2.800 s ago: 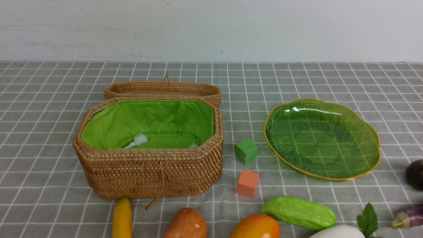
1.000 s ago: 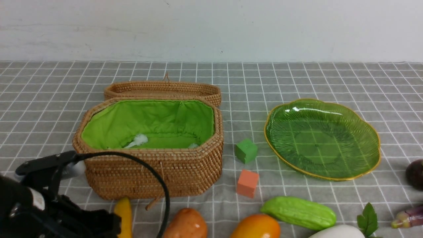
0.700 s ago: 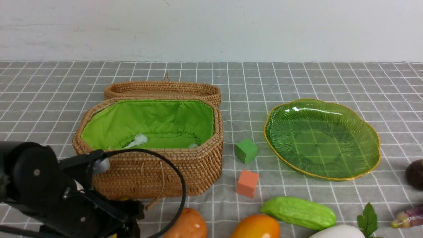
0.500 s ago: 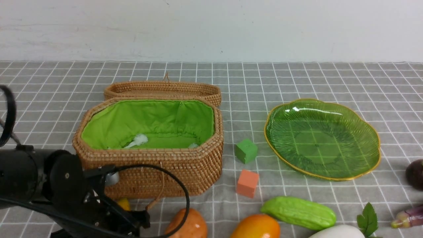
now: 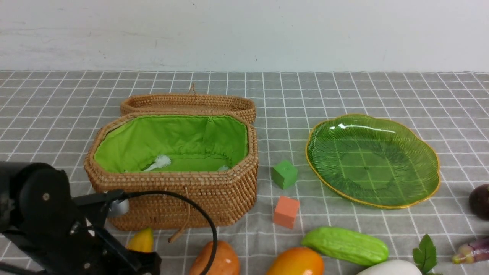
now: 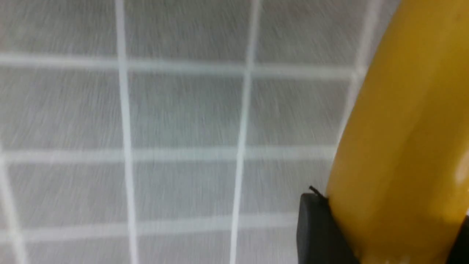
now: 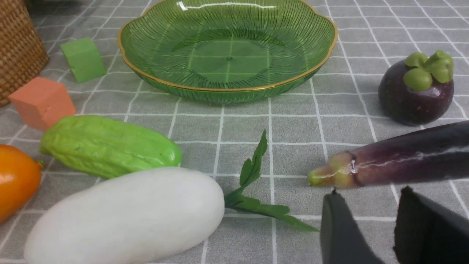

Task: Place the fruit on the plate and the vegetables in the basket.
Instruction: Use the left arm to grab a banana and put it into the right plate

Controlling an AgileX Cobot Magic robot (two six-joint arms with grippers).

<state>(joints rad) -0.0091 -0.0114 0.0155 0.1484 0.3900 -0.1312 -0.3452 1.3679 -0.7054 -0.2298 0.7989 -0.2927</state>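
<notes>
Green plate (image 7: 227,89), mangosteen (image 7: 412,97) beside it, eggplant (image 7: 399,159) stem just past parted jaws, white vegetable (image 7: 124,214) beside gourd (image 7: 110,146)

White grid on grey cloth (image 5: 344,91), tan basket (image 5: 214,198) lined green, green plate (image 5: 372,160) rimmed gold, yellow banana (image 5: 142,240)

Bright, even light with soft shadows; glare streaks the plate (image 5: 345,126); left wrist view is blurred.

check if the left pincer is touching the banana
Touching. The left wrist view shows the banana between the fingers of the left pincer, one black finger pressed flush against its yellow skin, no gap visible.
</notes>
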